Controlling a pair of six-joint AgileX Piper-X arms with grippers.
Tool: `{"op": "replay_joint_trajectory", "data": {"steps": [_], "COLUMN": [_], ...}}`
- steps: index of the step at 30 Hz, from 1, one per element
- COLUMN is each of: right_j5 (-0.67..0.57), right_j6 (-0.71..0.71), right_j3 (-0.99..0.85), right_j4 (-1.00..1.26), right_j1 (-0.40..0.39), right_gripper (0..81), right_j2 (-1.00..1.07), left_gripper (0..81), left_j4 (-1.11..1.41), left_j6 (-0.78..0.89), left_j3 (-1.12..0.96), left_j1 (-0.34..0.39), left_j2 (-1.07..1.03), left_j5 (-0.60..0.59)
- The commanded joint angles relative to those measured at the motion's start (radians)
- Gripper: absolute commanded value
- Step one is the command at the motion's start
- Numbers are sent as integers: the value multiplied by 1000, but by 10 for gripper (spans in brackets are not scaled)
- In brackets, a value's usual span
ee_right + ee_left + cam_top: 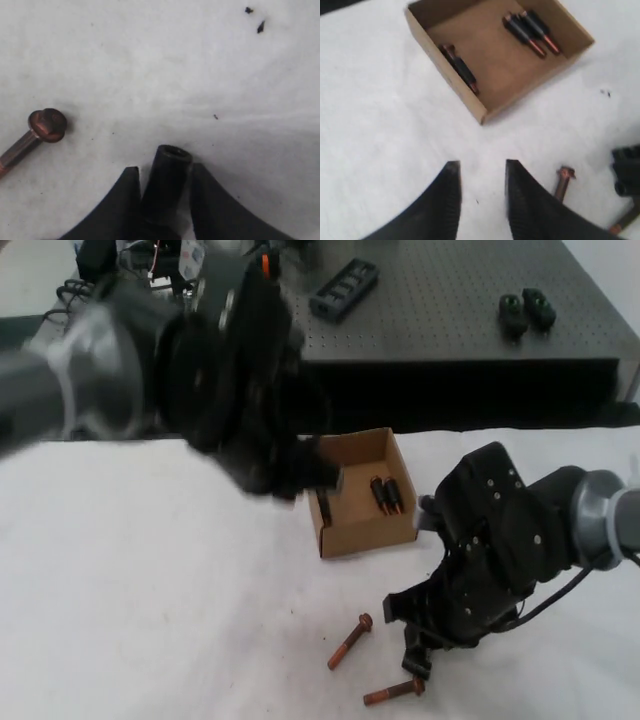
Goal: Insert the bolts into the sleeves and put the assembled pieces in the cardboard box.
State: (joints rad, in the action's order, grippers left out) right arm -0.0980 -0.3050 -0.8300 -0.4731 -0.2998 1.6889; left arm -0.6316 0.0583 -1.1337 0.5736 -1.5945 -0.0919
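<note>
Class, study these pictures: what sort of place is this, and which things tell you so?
Probably a robotics lab or workshop. A perforated metal table stands behind the white-covered bench, two robot arms hang over it, and loose bolts lie near a cardboard box.

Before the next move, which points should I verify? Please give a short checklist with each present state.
1. Right gripper grips the sleeve: ok.
2. Sleeve's open end is empty: ok.
3. Left gripper is open and empty: ok.
4. Two loose bolts lie on the cloth: ok.
5. Cardboard box has room beside the assembled pieces: ok.
6. Bolt threads undamaged: cannot tell.
</note>
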Motion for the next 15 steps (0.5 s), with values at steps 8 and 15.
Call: {"op": "replay_joint_trajectory", "data": {"steps": [8,15], "right_j5": [83,91], "right_j6": [116,146], "right_j3": [-12,-12], "right_j4": [-68,-12], "right_j1": [-5,-5], "right_gripper": [209,178], "right_j2": [8,8], "left_gripper": [427,390], "left_j4": [-1,-22], "left_j6": [-79,-143], "left_j3": [12,12], "left_j1": [8,56], "left_j2": [-59,-117], "left_j5": [-65,-99]}}
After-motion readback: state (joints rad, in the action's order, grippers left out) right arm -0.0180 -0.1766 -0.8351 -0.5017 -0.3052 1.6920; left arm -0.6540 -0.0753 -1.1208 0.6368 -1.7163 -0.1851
